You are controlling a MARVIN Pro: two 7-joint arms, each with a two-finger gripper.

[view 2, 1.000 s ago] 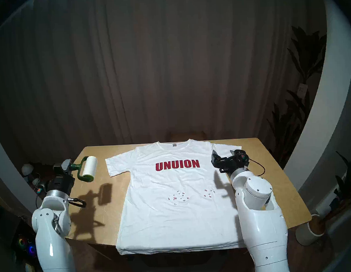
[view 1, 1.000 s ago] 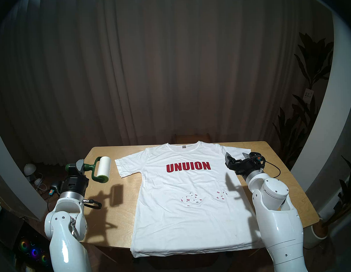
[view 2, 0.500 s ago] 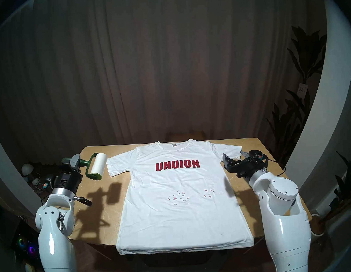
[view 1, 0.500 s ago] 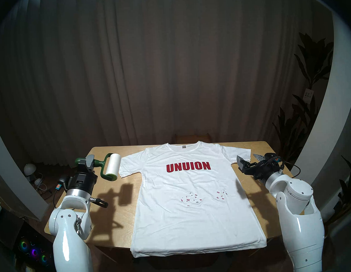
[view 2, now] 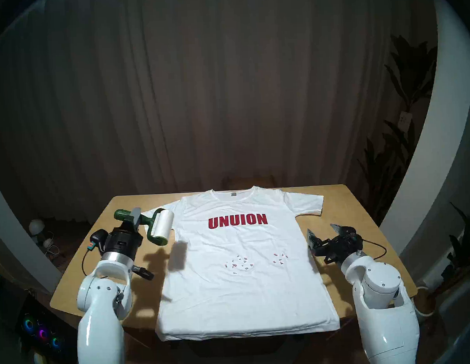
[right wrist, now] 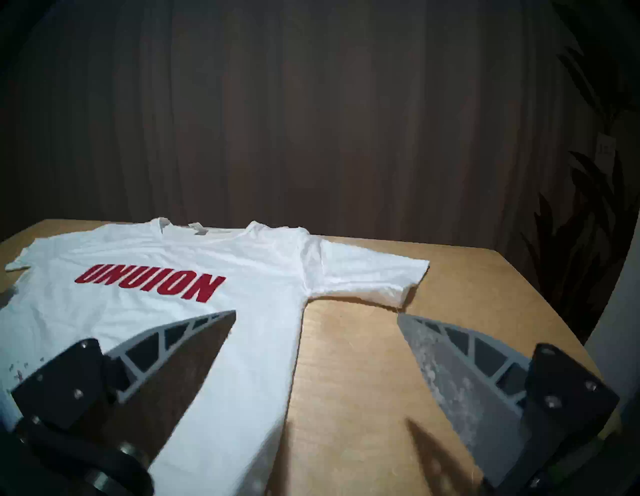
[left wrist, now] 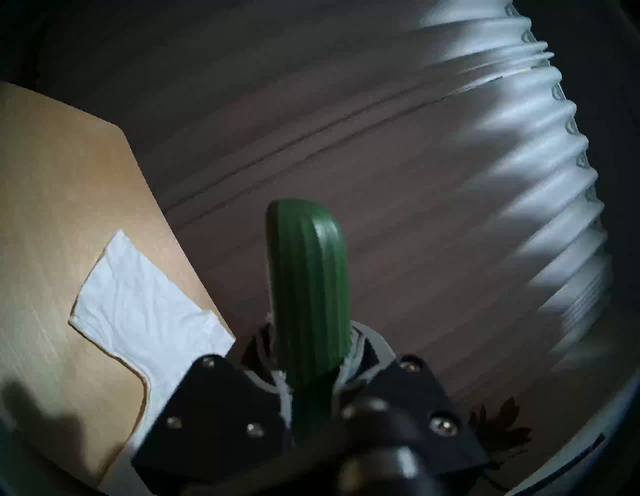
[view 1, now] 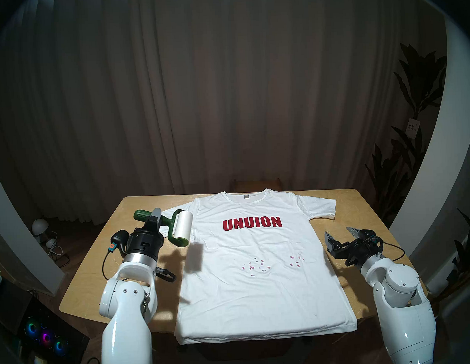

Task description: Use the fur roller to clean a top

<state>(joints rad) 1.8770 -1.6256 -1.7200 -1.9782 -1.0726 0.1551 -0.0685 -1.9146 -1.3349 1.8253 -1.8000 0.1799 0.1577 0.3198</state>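
The top (view 1: 259, 270) is white, with "UNUION" in bold red across the chest and a small grey neck label; pink-red specks (view 1: 256, 266) dot it below the lettering. Left of the lettering, the fur roller (view 1: 176, 228) has a dark green handle and a white roll. The table (view 1: 140, 262) beneath is pale tan wood.

Arm shells: glossy white, rounded, with small dark screws at the joints.
Wrist flanges: a polished silver ring under a black cylindrical housing.
Left gripper (view 1: 157, 221): black body, grey fingers.
Right gripper (view 1: 340, 233): black bracket with silver screws; grey ribbed triangular fingers (right wrist: 446, 360), the pad scuffed whitish.
Cables: black leads looping from each wrist; a small orange and teal tag on each.
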